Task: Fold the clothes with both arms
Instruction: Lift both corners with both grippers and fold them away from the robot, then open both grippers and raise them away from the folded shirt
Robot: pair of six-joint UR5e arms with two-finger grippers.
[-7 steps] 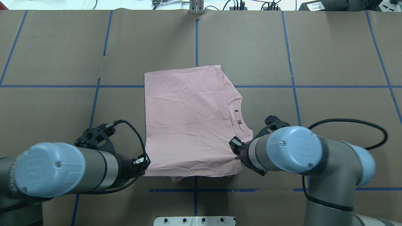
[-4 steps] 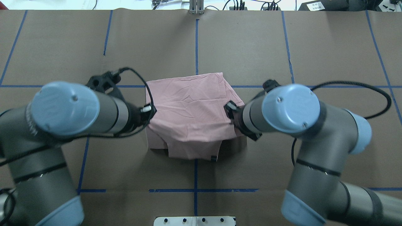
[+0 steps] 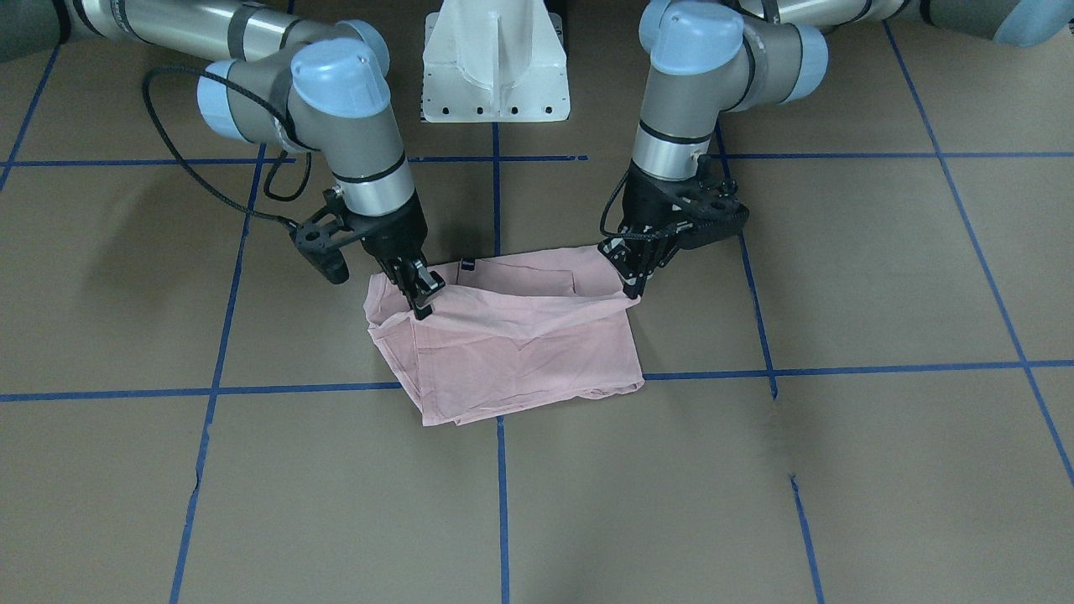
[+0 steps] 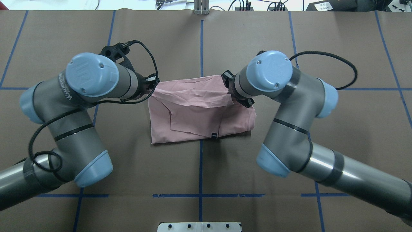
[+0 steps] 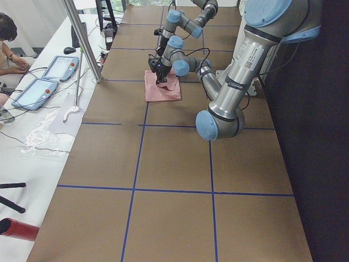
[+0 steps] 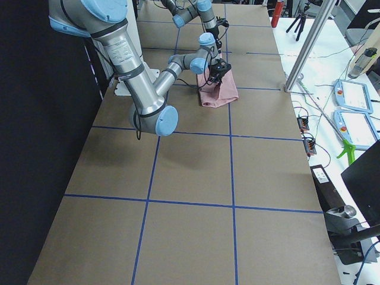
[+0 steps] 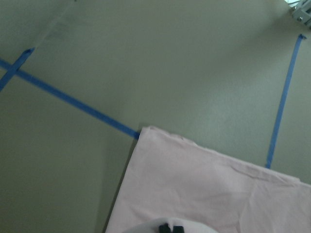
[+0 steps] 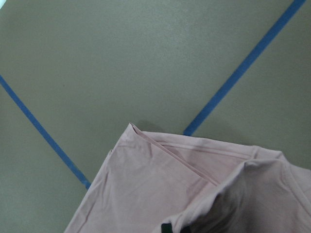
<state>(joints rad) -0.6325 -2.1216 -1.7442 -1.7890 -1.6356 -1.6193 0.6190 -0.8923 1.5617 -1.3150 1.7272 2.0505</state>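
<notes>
Table (image 4: pixel 244 42) lies open beyond the T-shirt (image 4: pixel 193 109)'s far edge; left arm (image 4: pixel 90 83) and right arm (image 4: pixel 276 80) flank its sides.

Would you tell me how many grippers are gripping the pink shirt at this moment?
2. The left gripper pinches the shirt at the folded layer's corner on the robot's left; the right gripper pinches the opposite corner.

Table top (image 4: pixel 338 145) is covered in brown paper and gridded with blue tape lines (image 4: pixel 201 42). A white side bench (image 5: pixel 49 117) is set along the operators' edge, with two teach pendants (image 5: pixel 61 67) laid beside an aluminium post (image 5: pixel 82 41). A person (image 5: pixel 8 49) is seated there. The robot side is closed off by a black panel (image 5: pixel 322 109).
</notes>
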